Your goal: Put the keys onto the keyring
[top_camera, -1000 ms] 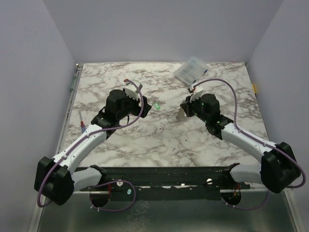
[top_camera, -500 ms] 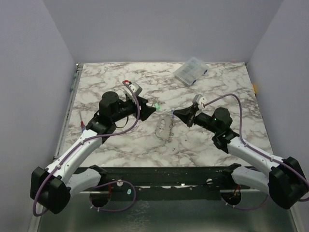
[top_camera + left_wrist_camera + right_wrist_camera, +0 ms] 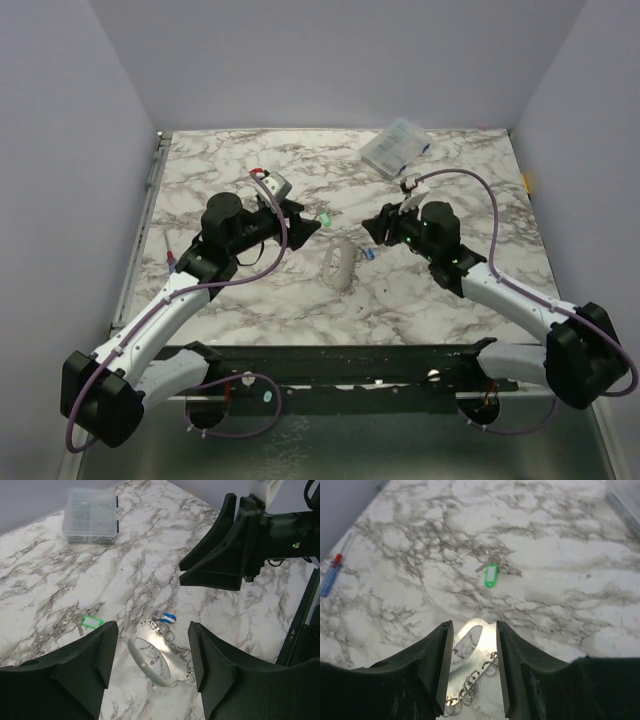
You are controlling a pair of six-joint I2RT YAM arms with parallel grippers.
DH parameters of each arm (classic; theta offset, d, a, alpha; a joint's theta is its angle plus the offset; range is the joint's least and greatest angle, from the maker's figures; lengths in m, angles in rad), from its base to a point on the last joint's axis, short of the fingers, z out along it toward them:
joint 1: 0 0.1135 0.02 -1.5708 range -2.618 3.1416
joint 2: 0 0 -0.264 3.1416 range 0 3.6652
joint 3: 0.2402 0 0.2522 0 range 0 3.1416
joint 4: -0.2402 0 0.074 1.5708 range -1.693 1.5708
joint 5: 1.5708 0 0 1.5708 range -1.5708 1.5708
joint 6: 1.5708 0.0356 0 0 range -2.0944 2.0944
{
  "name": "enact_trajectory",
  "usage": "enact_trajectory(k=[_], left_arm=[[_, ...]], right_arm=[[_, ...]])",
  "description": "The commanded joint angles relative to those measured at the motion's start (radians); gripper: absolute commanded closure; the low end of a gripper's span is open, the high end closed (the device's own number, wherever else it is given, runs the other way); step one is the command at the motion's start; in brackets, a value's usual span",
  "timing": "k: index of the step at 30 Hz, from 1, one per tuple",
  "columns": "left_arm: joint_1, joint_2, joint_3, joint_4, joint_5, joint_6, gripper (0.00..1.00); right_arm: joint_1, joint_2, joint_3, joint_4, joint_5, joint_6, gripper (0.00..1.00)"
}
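Note:
The keyring [image 3: 340,266] is a silvery curved band with a row of small wire rings, lying flat on the marble between the arms. The blue-headed key [image 3: 371,254] lies at its right end, touching the small rings [image 3: 166,616]. The green-tagged key [image 3: 323,218] lies alone farther back [image 3: 491,575]. My right gripper [image 3: 368,228] hovers open over the keyring [image 3: 488,642], nothing between its fingers [image 3: 474,670]. My left gripper [image 3: 310,225] is open too, with the keyring [image 3: 143,664] below its fingers [image 3: 152,650] and the green key [image 3: 91,622] to the left.
A clear plastic compartment box [image 3: 395,147] stands at the back right [image 3: 92,515]. A small red-and-blue screwdriver [image 3: 170,262] lies near the left edge [image 3: 331,575]. The right gripper's black fingers [image 3: 220,555] loom in the left wrist view.
The right gripper has opened and let go of the keyring, which now lies on the marble with the blue key. Both arms shifted only a little; the left jaws narrowed slightly.

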Motion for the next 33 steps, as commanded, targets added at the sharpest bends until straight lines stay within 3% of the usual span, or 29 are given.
enact_trajectory(k=[1,8,17,25,33], left_arm=[[-0.006,-0.014,-0.009,-0.007,-0.066,0.022,0.35],[-0.006,-0.027,-0.012,-0.009,-0.061,0.027,0.35],[-0.008,-0.017,-0.009,-0.009,-0.037,0.025,0.35],[-0.011,-0.003,-0.008,-0.009,-0.03,0.021,0.35],[-0.013,-0.003,-0.008,-0.009,-0.03,0.019,0.35]], right_arm=[[0.001,0.123,0.085,-0.344,0.119,0.145,0.52],[0.002,0.226,0.065,-0.27,-0.108,0.017,0.53],[0.001,0.415,0.18,-0.33,-0.141,-0.02,0.53],[0.0,0.464,0.199,-0.318,-0.088,-0.031,0.5],[-0.004,0.522,0.233,-0.311,-0.074,-0.029,0.55]])
